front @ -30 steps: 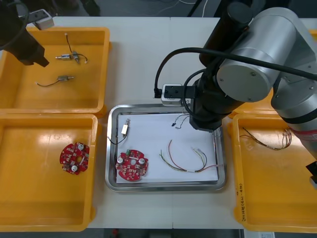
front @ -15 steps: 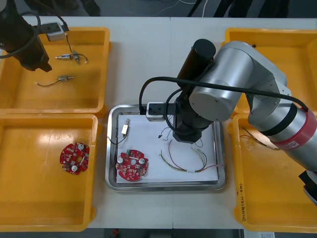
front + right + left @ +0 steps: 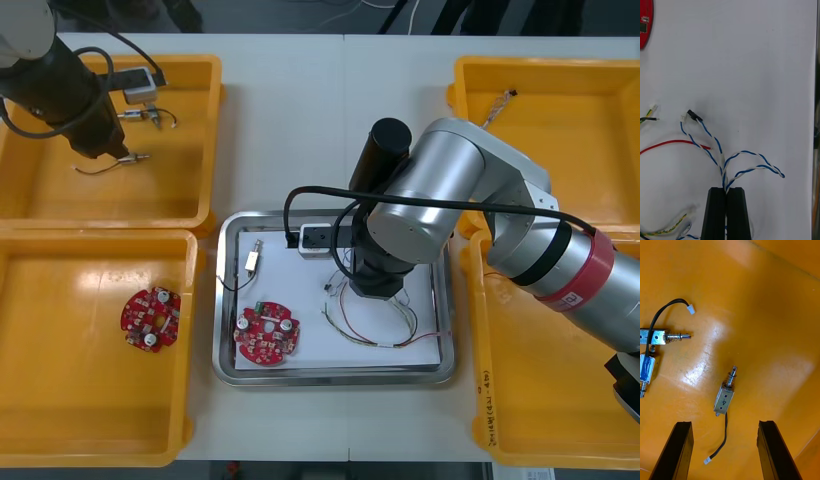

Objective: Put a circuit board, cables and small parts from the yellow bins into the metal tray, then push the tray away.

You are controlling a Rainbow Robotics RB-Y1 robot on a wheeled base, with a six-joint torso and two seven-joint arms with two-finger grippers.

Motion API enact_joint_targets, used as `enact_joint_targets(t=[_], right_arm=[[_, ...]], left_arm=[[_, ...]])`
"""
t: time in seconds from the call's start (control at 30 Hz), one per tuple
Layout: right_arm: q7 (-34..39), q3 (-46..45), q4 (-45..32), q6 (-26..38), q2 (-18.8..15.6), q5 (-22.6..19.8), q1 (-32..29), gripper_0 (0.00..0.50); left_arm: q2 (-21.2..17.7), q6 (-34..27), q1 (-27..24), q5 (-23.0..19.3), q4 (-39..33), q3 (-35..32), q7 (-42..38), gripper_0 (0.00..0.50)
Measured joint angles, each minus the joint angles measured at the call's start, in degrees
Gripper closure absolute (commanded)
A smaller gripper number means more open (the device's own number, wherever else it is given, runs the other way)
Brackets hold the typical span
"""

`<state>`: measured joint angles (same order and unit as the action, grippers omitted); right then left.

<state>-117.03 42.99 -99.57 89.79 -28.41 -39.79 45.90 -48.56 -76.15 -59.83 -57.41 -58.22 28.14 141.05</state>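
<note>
My right gripper (image 3: 726, 191) is shut on a twisted blue and white cable (image 3: 715, 144), whose loose ends lie on the white inside of the metal tray (image 3: 228, 300). In the front view the right arm (image 3: 440, 210) hangs over the tray's middle. The tray also holds a round red circuit board (image 3: 266, 335), a small metal part (image 3: 253, 261) and a red and yellow cable (image 3: 370, 335). My left gripper (image 3: 725, 423) stands open over a small metal part (image 3: 725, 399) in the far left yellow bin (image 3: 30, 200).
Two more small metal parts (image 3: 653, 337) lie beside it in the same bin. The near left bin holds another circuit board (image 3: 151, 318). Thin cables (image 3: 540, 285) lie in the near right bin, and one cable (image 3: 497, 105) in the far right bin.
The right arm has swung left and nearer over the tray, carrying the blue and white cable down onto it. The left gripper has moved right, over the small metal part in its bin.
</note>
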Motion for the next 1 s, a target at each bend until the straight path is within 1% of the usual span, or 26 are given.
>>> enact_joint_targets(t=[0.1, 0.37, 0.4, 0.47, 0.5, 0.53, 0.57, 0.6, 0.73, 0.87, 1.0], right_arm=[[0.0, 0.6, 0.8, -1.4, 0.0, 0.2, 0.0, 0.500], [0.0, 1.7, 2.6, -2.6, 0.0, 0.6, 0.0, 0.500], [0.0, 1.8, 2.8, -2.6, 0.0, 0.8, 0.0, 0.477], [0.0, 1.9, 3.0, -2.6, 0.0, 1.2, 0.0, 0.410], [0.0, 1.9, 3.0, -2.6, 0.0, 1.3, 0.0, 0.213], [0.0, 1.9, 3.0, -2.6, 0.0, 1.4, 0.0, 0.060], [0.0, 1.9, 3.0, -2.7, 0.0, 1.4, 0.0, 0.016], [0.0, 1.9, 3.0, -2.8, 0.0, 1.4, 0.0, 0.000], [0.0, 1.9, 3.0, -4.1, 0.0, 1.7, 0.0, 0.000], [0.0, 1.9, 2.9, -4.4, 0.0, 2.9, 0.0, 0.000], [0.0, 1.9, 2.3, -4.2, 0.0, 3.1, 0.1, 0.000]], left_arm=[[0.0, 0.9, 0.0, 0.0, 0.0, 0.7, 0.0, 0.000], [0.0, 4.4, 0.0, -0.6, 0.1, 3.8, 0.0, 0.000], [0.0, 4.7, 0.0, -0.7, 0.2, 4.0, 0.0, 0.000], [0.2, 5.5, 0.0, -0.9, 1.1, 4.1, 0.0, 0.000], [0.3, 6.0, 0.0, -1.0, 1.7, 4.1, 0.0, 0.000], [0.5, 6.4, 0.0, -1.1, 2.4, 4.1, 0.0, 0.000], [0.6, 6.9, 0.0, -1.1, 3.0, 4.1, 0.0, 0.000], [0.8, 7.4, 0.0, -1.2, 3.6, 4.2, 0.0, 0.000], [0.9, 9.5, 0.0, -1.3, 4.7, 5.5, 0.0, 0.000], [0.9, 10.1, 0.0, -1.6, 4.8, 7.3, 0.0, 0.000], [0.9, 10.9, 0.3, -1.8, 4.8, 7.6, 0.1, 0.000]])
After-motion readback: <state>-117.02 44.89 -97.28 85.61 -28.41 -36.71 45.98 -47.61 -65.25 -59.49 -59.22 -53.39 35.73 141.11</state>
